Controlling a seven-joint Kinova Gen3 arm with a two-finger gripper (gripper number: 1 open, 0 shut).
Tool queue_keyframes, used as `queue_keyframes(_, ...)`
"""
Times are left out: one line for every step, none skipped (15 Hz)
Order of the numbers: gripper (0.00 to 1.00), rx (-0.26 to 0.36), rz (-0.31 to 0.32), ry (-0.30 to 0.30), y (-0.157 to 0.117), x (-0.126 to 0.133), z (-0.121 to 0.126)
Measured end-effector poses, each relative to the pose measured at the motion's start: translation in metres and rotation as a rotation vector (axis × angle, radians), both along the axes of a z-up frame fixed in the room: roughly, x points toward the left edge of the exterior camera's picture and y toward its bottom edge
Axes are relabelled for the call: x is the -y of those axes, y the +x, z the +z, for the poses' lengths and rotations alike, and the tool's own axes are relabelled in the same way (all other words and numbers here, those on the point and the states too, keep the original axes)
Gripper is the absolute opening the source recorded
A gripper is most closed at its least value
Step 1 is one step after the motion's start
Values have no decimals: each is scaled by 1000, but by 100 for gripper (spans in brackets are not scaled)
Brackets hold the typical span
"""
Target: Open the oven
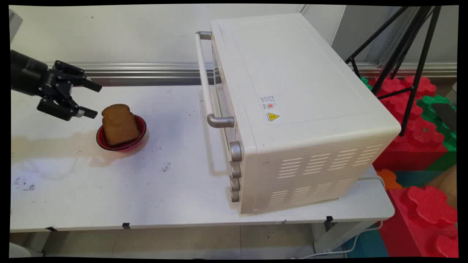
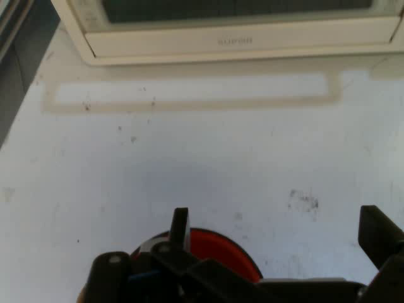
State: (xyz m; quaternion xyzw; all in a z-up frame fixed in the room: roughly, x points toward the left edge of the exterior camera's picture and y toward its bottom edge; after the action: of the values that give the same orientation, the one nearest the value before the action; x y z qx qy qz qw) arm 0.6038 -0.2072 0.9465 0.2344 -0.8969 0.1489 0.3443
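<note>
Ahead of the gripper [image 1: 94, 99], bare white table [image 1: 175, 109] runs clear to the oven [image 1: 292, 109] door and its long handle [image 1: 204, 76]. Gripper: fingers spread wide, holding nothing, raised off the table. Just beside its fingertips: red bowl [image 1: 140, 126], with a slice of brown bread [image 1: 119, 124] standing tilted in it, untouched.

We see a glossy red round bowl [image 1: 140, 126] holding a rough, matt brown bread slice [image 1: 119, 125]. Beside it, the cream oven [image 1: 303, 109] looks smooth and satin, with a brushed-metal handle [image 1: 221, 121] and knobs [image 1: 236, 151]. The white table [image 1: 109, 193] is matt and scuffed.
</note>
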Motion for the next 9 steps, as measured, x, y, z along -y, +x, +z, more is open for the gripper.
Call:
queue_keyframes(100,-4,3,-2,0,-1,2)
queue_keyframes(100,-11,7,-3,-1,-2,6)
queue_keyframes(100,-19,12,-6,-2,-4,10)
queue_keyframes(100,-26,15,-7,-2,-4,13)
queue_keyframes(100,-37,20,-11,-3,-5,17)
queue_keyframes(100,-53,24,-16,-5,-5,23)
queue_keyframes(100,-68,26,-22,-7,-4,28)
queue_keyframes(100,-81,25,-28,-9,-3,32)
queue_keyframes(100,-93,23,-36,-12,-1,37)
